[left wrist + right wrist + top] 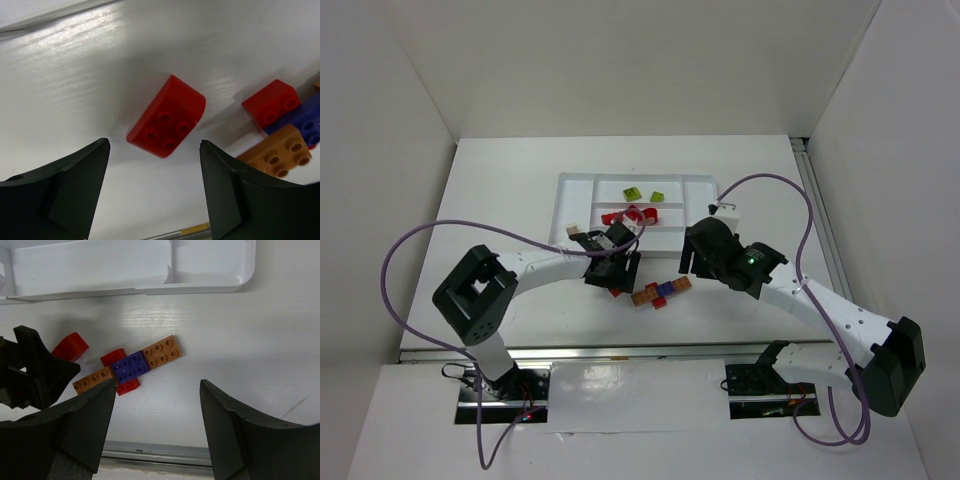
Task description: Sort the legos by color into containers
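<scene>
A red curved lego (167, 117) lies on the table just ahead of my left gripper (154, 144), which is open with nothing between its fingers. From above, that gripper (616, 272) hangs over the red lego (616, 292), in front of the white tray (570, 200). To the right lies a joined cluster (661, 291): a purple lego (129, 367) between orange-brown legos (161, 352) and on top of red ones (114, 357). My right gripper (157, 385) is open and empty, above the table near the cluster. The tray holds two green legos (633, 193) and several red ones (630, 214).
The tray's near wall (150, 290) runs close behind the cluster. The left gripper's black finger (35, 367) stands just left of the cluster. A metal strip (160, 450) marks the table's near edge. Purple cables loop from both arms.
</scene>
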Controlling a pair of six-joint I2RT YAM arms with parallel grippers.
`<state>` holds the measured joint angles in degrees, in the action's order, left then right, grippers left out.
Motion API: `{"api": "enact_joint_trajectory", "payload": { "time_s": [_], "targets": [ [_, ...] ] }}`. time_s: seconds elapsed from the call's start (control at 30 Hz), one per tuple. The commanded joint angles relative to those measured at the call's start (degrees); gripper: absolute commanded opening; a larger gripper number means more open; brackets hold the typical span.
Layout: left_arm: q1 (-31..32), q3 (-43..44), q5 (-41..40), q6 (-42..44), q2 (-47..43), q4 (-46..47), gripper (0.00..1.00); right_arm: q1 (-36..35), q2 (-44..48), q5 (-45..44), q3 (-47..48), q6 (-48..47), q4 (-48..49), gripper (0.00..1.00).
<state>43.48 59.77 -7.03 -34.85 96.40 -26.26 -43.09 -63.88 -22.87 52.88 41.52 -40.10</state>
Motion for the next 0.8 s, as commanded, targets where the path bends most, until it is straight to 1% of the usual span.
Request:
{"api": "enact_joint_trajectory", "payload": {
  "time_s": [0.0, 0.03, 0.1, 0.13, 0.23, 0.27, 0.33, 0.37, 0.5, 0.6, 0.67, 0.73, 0.77],
  "targets": [
    [-0.1, 1.5, -2.6, -0.7, 2.6, 1.9, 0.83, 0.3, 1.1, -0.4, -0.3, 0.8, 0.5, 0.75],
    [-0.1, 1.5, -3.3, -0.7, 3.2, 1.3, 0.83, 0.3, 1.1, -0.4, -0.3, 0.8, 0.5, 0.75],
    [-0.1, 1.5, -6.0, -2.2, 4.5, 1.3, 0.79, 0.3, 1.1, -0.4, -0.3, 0.8, 0.5, 0.75],
    [-0.1, 1.5, -6.0, -2.2, 4.5, 1.3, 0.75, 0.3, 1.1, -0.4, -0.3, 0.8, 0.5, 0.75],
    [-0.1, 1.5, -6.5, -3.6, 5.0, 1.3, 0.68, 0.3, 0.6, -0.4, -0.3, 0.8, 0.5, 0.75],
    [0.5, 1.5, -7.4, -3.6, 4.2, 1.3, 0.63, 0.3, 0.6, -0.9, -0.3, 0.8, 0.5, 0.75],
    [0.5, 1.0, -9.2, -4.2, 2.3, 1.3, 0.58, 0.3, 0.6, -0.9, -0.3, 0.8, 0.5, 0.75],
    [0.5, 1.0, -9.2, -4.2, 1.6, 1.3, 0.52, 0.3, 0.6, -0.9, -0.3, 0.8, 0.5, 0.75],
    [0.5, 1.0, -8.6, -3.6, -1.5, 1.3, 0.38, 0.3, 0.6, -0.9, -0.3, 0.8, 0.5, 0.75],
    [1.0, 2.7, -6.7, -3.0, -3.7, -0.6, 0.33, 0.3, 0.6, -0.9, -0.3, 0.8, 0.5, 0.75],
    [1.0, 3.4, -5.3, -2.4, -5.6, -1.9, 0.33, 0.3, 0.6, -0.9, -0.3, 0.8, 0.5, 0.75],
    [1.0, 5.1, -2.5, -1.9, -6.1, -2.0, 0.33, 0.3, 1.2, -2.9, -0.3, 1.4, -0.2, 0.75],
    [1.0, 6.1, -2.5, -1.9, -6.1, -2.0, 0.33, 0.3, 1.2, -3.8, -0.3, 2.4, -0.2, 0.75]
  ]
}}
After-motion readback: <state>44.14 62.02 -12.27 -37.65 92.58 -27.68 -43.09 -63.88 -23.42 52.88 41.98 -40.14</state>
